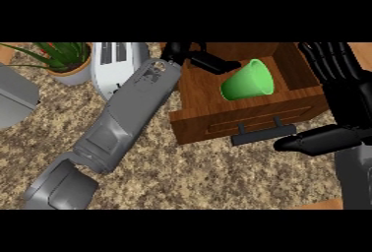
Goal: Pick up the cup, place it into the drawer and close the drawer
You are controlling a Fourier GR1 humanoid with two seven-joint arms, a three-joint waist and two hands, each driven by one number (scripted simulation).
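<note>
Here the unlabelled green cup (248,80) lies in the open drawer (247,118), left hand (207,61) seemingly uncurled beside it.

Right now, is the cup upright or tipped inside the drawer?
Tipped. The green cup lies on its side inside the open wooden drawer, its mouth facing upper right.

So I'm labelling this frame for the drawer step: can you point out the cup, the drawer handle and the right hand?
green cup (248,81), head view, on its outer side wall.
drawer handle (263,133), head view, on the dark bar at the drawer front.
right hand (341,98), head view, on the palm.
</note>
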